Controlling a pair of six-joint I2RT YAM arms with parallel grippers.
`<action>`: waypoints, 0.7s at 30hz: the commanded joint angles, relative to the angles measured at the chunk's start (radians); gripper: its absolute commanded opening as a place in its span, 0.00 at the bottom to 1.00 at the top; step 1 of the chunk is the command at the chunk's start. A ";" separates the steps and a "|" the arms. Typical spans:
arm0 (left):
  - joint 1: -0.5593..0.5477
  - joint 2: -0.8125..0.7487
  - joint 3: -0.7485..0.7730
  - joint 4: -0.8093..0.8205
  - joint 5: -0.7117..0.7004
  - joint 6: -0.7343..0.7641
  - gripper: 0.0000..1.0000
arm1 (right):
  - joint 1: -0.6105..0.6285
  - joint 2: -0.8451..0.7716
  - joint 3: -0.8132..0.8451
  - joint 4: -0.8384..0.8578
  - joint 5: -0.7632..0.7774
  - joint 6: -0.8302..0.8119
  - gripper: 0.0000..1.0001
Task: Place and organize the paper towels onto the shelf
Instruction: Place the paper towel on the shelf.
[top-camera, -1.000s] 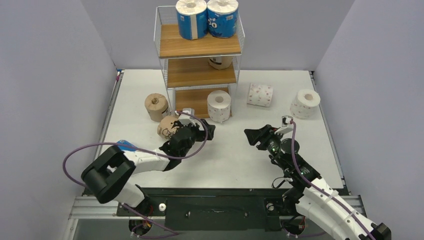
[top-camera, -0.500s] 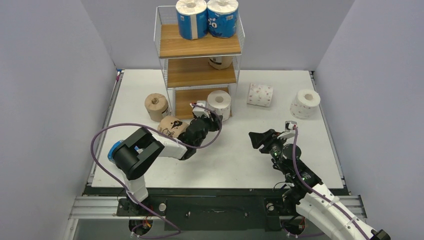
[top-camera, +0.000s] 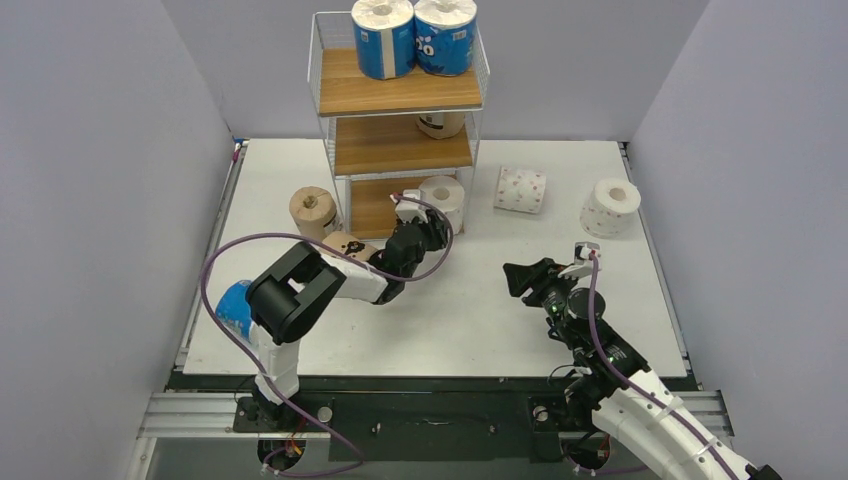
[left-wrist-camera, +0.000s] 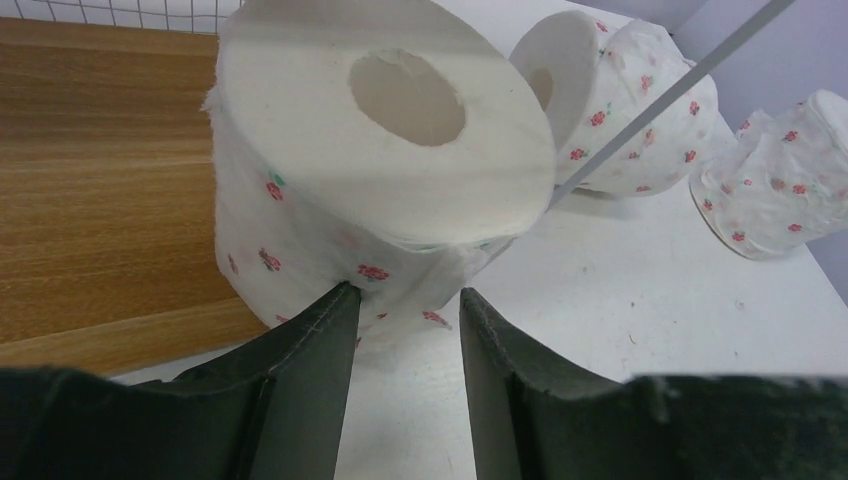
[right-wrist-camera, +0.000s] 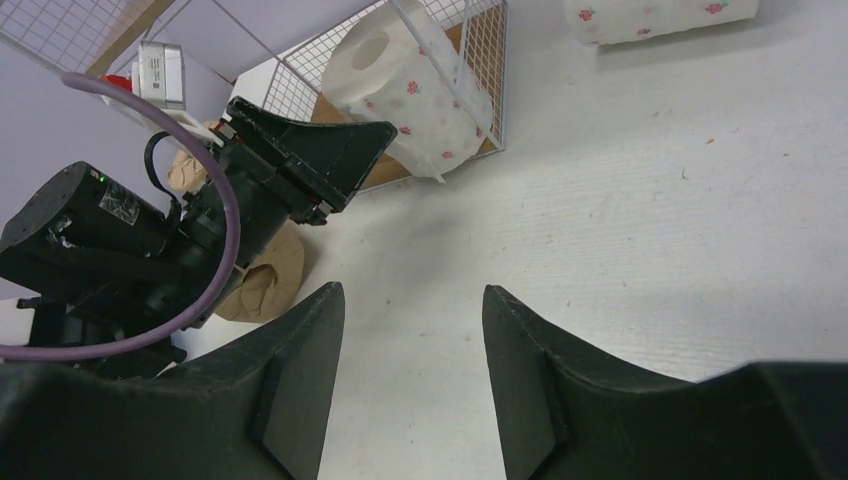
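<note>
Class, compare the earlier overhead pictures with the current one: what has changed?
The left end effector reached forward to the white roll at the shelf's bottom board, nudging it slightly deeper; its jaws have just closed partway against the roll. The right end effector drifted slightly right. The other rolls look unmoved.

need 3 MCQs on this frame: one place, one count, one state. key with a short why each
1. The white roll by the left claw stands on which part of the shelf?
A) top board
B) bottom board
C) middle board

2. How many blue rolls stand on the top board?
A) one
B) three
C) two

3. The right claw is:
A) open and empty
B) shut on a white roll
C) shut on a tan roll

Key:
1 B, it stands on the lowest wooden board at its right front corner.
2 C, two stand side by side.
3 A, its fingers are apart with nothing between them.
</note>
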 joint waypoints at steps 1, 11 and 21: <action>0.018 0.044 0.073 -0.026 0.018 -0.028 0.39 | -0.003 -0.016 0.044 -0.016 0.033 -0.017 0.49; 0.059 0.096 0.144 -0.070 0.016 -0.064 0.40 | -0.007 -0.026 0.047 -0.031 0.056 -0.018 0.49; 0.069 0.131 0.218 -0.119 0.040 -0.080 0.43 | -0.009 -0.021 0.048 -0.037 0.063 -0.015 0.49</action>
